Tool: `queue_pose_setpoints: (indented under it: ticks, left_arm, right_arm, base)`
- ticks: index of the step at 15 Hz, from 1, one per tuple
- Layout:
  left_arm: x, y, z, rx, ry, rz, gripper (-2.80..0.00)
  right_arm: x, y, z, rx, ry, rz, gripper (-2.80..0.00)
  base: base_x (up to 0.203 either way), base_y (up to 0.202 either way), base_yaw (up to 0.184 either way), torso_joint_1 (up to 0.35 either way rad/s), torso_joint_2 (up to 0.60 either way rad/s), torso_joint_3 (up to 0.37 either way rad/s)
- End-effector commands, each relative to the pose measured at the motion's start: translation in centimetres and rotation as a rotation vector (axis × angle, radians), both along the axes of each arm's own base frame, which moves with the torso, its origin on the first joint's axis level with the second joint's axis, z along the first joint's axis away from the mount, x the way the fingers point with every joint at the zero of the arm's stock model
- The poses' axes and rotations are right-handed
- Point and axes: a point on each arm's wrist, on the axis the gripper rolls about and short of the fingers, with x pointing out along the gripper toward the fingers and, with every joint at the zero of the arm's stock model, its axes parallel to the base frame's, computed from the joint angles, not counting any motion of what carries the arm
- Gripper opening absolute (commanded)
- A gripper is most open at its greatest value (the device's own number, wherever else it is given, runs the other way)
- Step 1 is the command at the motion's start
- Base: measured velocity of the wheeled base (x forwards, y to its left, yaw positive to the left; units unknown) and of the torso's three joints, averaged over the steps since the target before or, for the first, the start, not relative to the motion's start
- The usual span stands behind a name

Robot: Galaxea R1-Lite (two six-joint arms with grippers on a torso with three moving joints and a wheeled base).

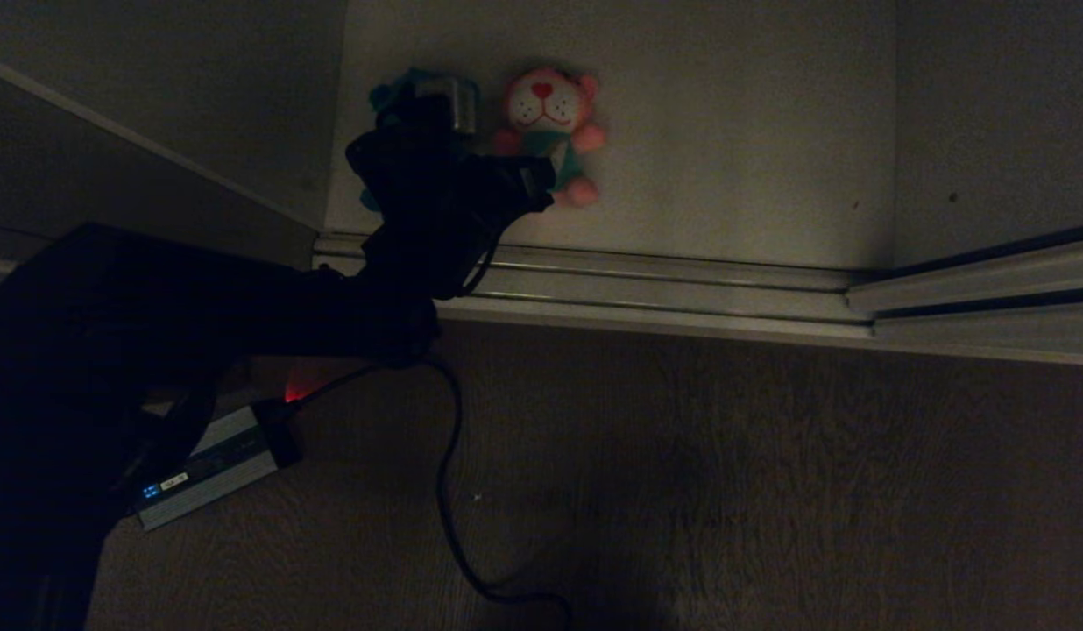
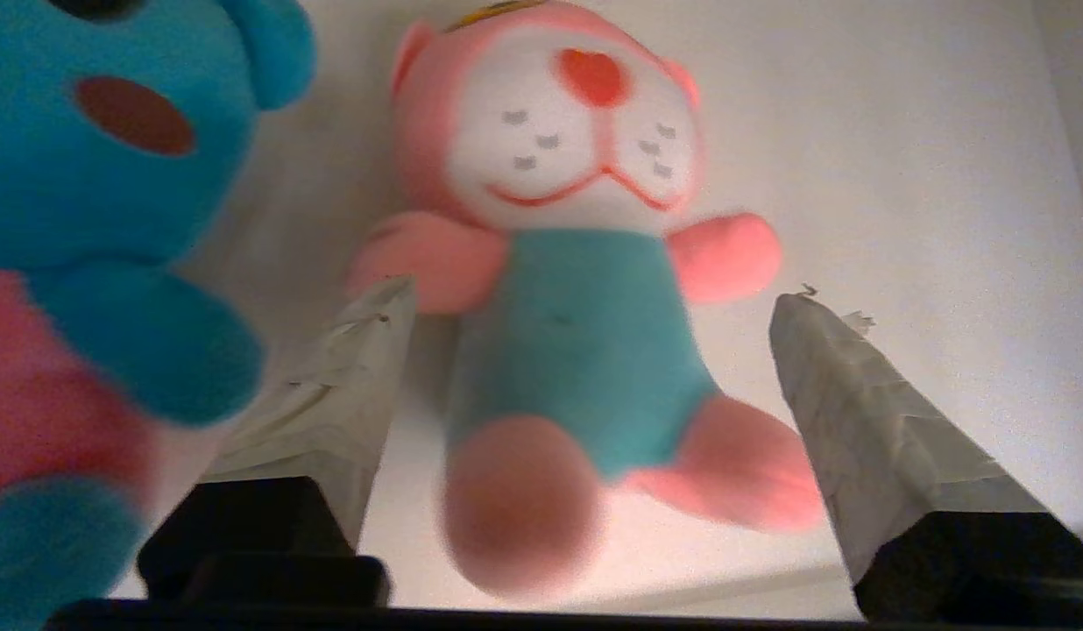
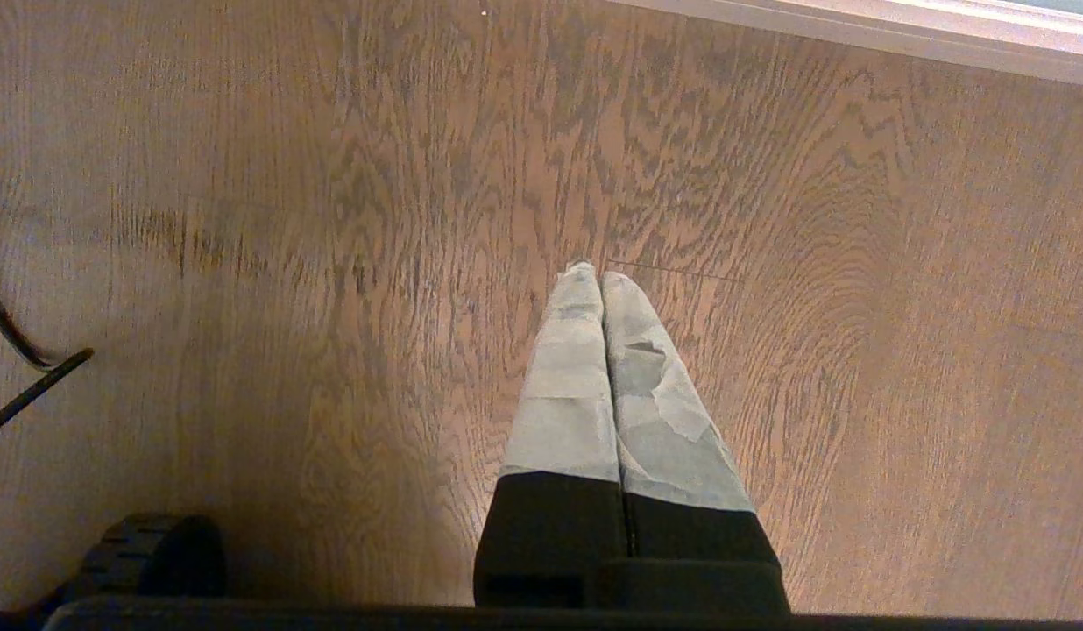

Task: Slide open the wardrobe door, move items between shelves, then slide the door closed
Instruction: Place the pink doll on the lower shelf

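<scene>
- My left end effector (image 2: 594, 302) reaches over the ribbed metal floor track (image 1: 664, 294) into the wardrobe, low over the off-white shelf (image 1: 752, 158); its fingers (image 2: 349, 386) are spread wide and grasp nothing.
- The pink plush toy (image 2: 576, 289) lies on its back on the shelf between my two fingers, feet toward me, white face away. Whether either finger touches it I cannot tell; the one nearer the blue toy stands right at its arm.
- The blue plush toy (image 2: 112, 202), with its red belly, lies just outside that same finger, close beside the pink one. From the head view my wrist covers most of it (image 1: 392, 92).
- Beyond the other finger the shelf is bare board up to the cream wall (image 1: 988, 123).
- The pale sliding wardrobe door (image 1: 156, 96) stands off to my right side, clear of the opening.
- Behind my arm, on the wooden floor (image 1: 769, 491), lie a black cable (image 1: 449, 491) and a small grey box (image 1: 213, 464) with lit indicators.
- My right end effector (image 3: 601, 280) points down at the floor, fingers pressed together, empty.
</scene>
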Motion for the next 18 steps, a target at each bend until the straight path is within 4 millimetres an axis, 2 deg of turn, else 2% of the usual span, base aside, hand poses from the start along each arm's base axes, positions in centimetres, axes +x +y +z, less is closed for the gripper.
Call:
queue_pose_setpoints:
  ticks: [1,3,7,12,14,16,17,18]
  left_arm:
    - [-2.8,1.5,2.7,0.004,0.013,0.0,0.0]
    - [-4.9,2.6,2.2,0.076,0.154,-0.005,0.0]
    - [-12.2,6.3,1.8,0.175,0.336,-0.051,0.0]
    - [-23.2,11.9,1.9,0.225,0.406,-0.075,0.0]
    - [-28.1,14.6,0.7,0.265,0.478,-0.075,0.0]
    - [-32.2,16.9,-1.1,0.293,0.542,-0.072,0.0]
    - [-33.8,17.8,-2.0,0.305,0.568,-0.073,-2.8]
    - [-35.2,18.5,-2.8,0.309,0.591,-0.071,-2.8]
  right_arm:
    - [0.0,0.0,-0.1,0.0,0.003,0.0,-2.8]
    - [0.0,0.0,-0.1,0.0,0.003,0.0,-2.8]
    - [0.0,0.0,-0.1,0.0,0.003,0.0,-2.8]
    - [0.0,0.0,-0.1,0.0,0.003,0.0,-2.8]
    - [0.0,0.0,-0.1,0.0,0.003,0.0,-2.8]
    - [0.0,0.0,-0.1,0.0,0.001,0.0,-2.8]
    - [0.0,0.0,-0.1,0.0,0.001,0.0,-2.8]
    - [0.0,0.0,-0.1,0.0,0.001,0.0,-2.8]
  base:
    - [0.0,0.0,0.0,0.0,0.0,0.0]
    - [0.0,0.0,0.0,0.0,0.0,0.0]
    - [0.0,0.0,0.0,0.0,0.0,0.0]
    - [0.0,0.0,0.0,0.0,0.0,0.0]
    - [0.0,0.0,0.0,0.0,0.0,0.0]
    - [0.0,0.0,0.0,0.0,0.0,0.0]
    - [0.0,0.0,0.0,0.0,0.0,0.0]
    - [0.0,0.0,0.0,0.0,0.0,0.0]
